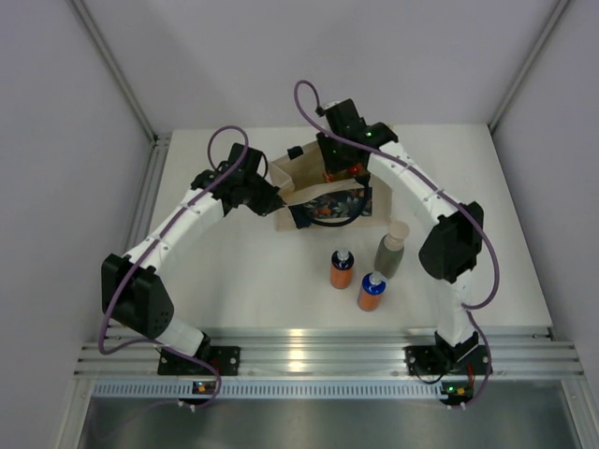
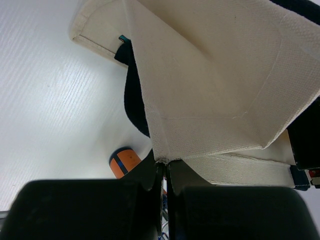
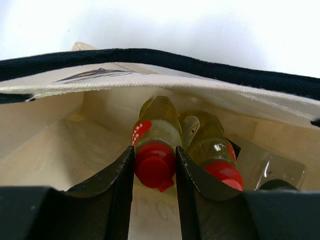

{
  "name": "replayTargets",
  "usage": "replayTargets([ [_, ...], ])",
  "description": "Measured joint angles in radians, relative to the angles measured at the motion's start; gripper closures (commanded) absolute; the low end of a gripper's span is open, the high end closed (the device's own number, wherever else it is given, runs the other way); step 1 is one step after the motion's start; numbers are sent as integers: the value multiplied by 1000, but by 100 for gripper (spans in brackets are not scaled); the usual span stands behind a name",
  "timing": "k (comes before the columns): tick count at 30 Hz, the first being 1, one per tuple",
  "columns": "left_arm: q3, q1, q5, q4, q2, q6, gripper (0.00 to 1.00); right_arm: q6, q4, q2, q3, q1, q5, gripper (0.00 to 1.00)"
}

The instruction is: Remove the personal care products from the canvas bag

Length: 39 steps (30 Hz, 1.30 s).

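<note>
The canvas bag (image 1: 292,178) lies at the table's far middle, its mouth held open. My left gripper (image 1: 271,198) is shut on the bag's fabric edge (image 2: 215,75), pinching a corner between its fingertips (image 2: 166,167). My right gripper (image 1: 335,168) reaches inside the bag (image 3: 50,145), and its jaws (image 3: 154,160) press both sides of the red cap of a yellow bottle (image 3: 156,125). A second yellow bottle (image 3: 212,145) and a pale bottle with a dark cap (image 3: 277,175) lie beside it. Two orange bottles (image 1: 343,269) (image 1: 372,292) and a grey-green bottle (image 1: 391,251) stand on the table.
The three standing bottles are grouped just in front of the bag, between the two arms. One orange bottle (image 2: 125,162) shows under the left wrist. Grey walls close in the white table on the left, back and right.
</note>
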Motion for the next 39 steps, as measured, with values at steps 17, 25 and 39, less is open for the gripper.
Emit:
replayTargets([
  [17,0,0,0,0,0,0,100,-17,-45,-92,58,5,8,100],
  [25,0,0,0,0,5,0,100,-37,-89,-141,115,11,14,100],
  [39,0,0,9,0,6,0,100,-46,-146,-240,198,13,29,100],
])
